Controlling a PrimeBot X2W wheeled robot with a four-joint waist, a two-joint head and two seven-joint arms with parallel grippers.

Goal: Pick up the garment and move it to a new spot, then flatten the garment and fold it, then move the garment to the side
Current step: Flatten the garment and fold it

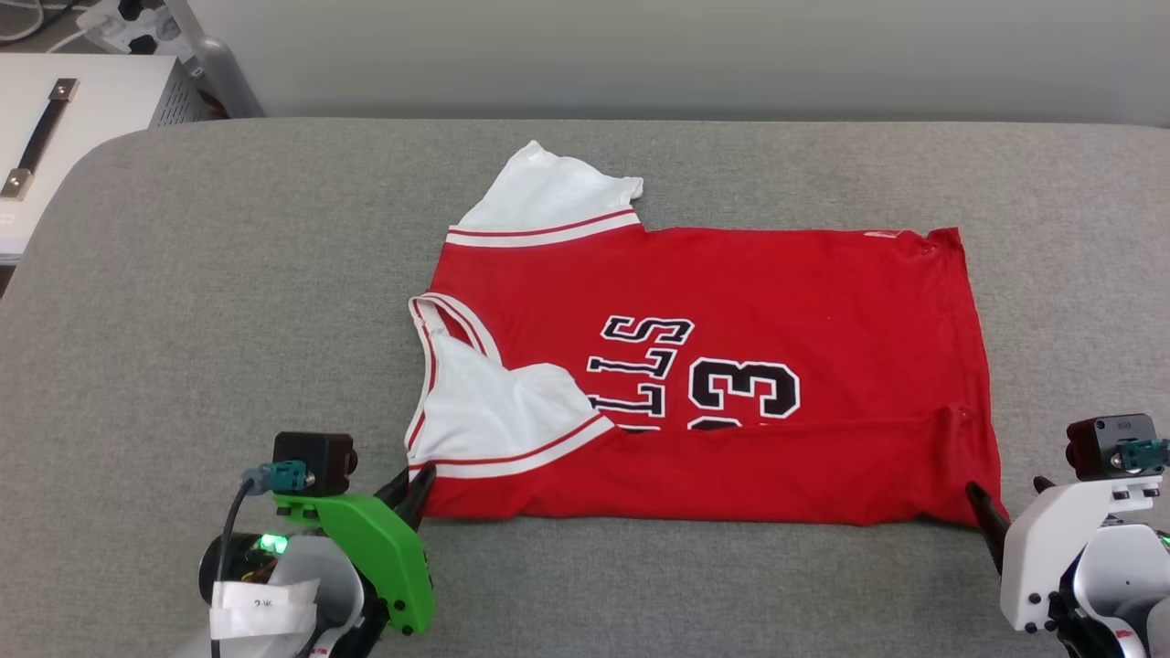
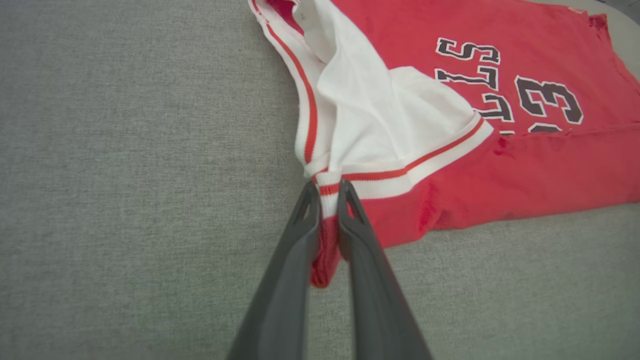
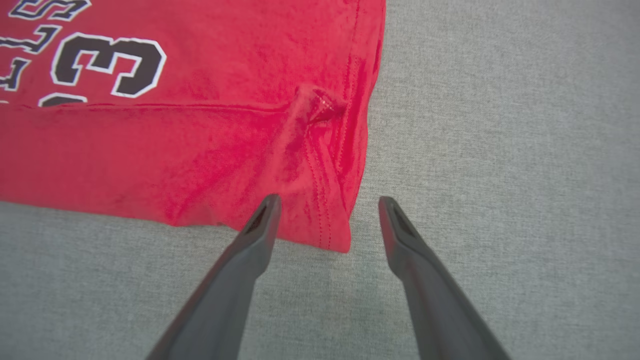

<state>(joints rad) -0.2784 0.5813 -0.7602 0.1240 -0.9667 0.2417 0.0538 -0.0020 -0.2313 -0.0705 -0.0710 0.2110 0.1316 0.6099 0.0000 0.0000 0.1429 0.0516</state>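
Red jersey lies flat near the middle of the grey table, front up, black white-outlined lettering and number readable sideways. Neck end points to the robot's left, hem end to its right. The jersey's near long edge is folded up over the front; the fold line cuts across the lower part of the lettering and hides part of the number. Far white sleeve is spread out past the jersey's far edge; near white sleeve lies folded in on the red front, striped trim showing. Left tool sits at the jersey's near neck-end corner, fingers drawn close together with the white-and-red trim and a bunch of red fabric pinched between them: a grip on the jersey. Right tool sits at the jersey's near hem-end corner, jaws spread wide and holding nothing; one finger is over the red fabric just inside the hem, the other over bare table just outside it. Contact with the cloth cannot be told. White cabinet with a dark handle stands well beyond the jersey's neck end, off the table.
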